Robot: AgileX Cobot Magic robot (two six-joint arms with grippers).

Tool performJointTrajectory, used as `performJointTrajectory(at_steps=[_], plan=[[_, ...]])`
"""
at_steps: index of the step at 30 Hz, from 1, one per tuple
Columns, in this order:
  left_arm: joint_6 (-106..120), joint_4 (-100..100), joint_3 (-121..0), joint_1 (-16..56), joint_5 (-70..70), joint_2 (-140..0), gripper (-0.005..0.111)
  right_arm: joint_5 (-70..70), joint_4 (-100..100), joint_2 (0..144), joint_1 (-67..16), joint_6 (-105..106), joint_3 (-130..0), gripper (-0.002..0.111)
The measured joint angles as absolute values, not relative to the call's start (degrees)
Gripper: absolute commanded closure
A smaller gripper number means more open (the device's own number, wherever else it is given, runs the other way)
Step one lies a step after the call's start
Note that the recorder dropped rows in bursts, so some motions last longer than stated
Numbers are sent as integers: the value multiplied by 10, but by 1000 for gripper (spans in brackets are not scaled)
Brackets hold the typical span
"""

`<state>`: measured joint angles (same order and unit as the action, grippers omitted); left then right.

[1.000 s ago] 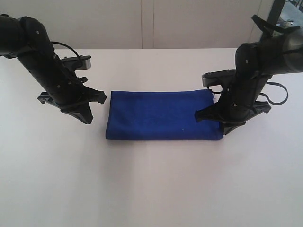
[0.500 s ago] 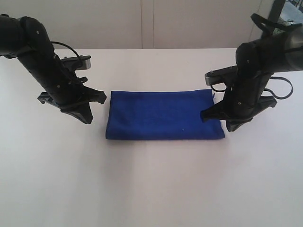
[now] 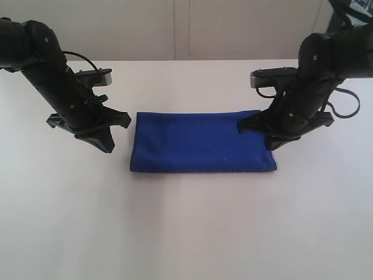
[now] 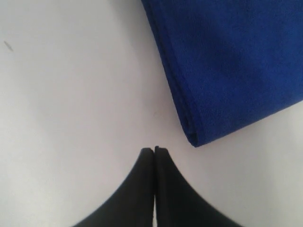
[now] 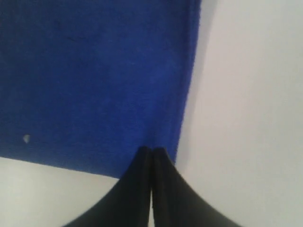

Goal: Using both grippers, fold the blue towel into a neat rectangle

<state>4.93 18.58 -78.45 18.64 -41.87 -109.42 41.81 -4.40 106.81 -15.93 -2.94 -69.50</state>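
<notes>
Towel (image 3: 201, 143), one, lies beside closed left hand (image 3: 107, 146), under closed right hand (image 3: 273, 145)

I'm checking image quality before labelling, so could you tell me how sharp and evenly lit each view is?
Exterior view: soft, even light, sharp, only a faint shadow under the towel; left wrist view: towel hem crisp, fingers slightly soft; right wrist view: blurrier overall, towel texture smeared.

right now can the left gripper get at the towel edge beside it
Probably yes: the left gripper sits just off the folded edge of the blue towel with only bare table between them. Its jaws are shut, so they would need to open first.
</notes>
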Motion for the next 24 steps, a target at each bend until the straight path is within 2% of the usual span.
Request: performJointTrajectory(at_steps=[9, 24], plan=[[49, 186, -784, 186, -418, -1094, 107, 384, -165, 1098, -159, 50, -695, 108], [49, 186, -784, 186, -418, -1094, 107, 388, -89, 1120, -159, 35, -695, 108]])
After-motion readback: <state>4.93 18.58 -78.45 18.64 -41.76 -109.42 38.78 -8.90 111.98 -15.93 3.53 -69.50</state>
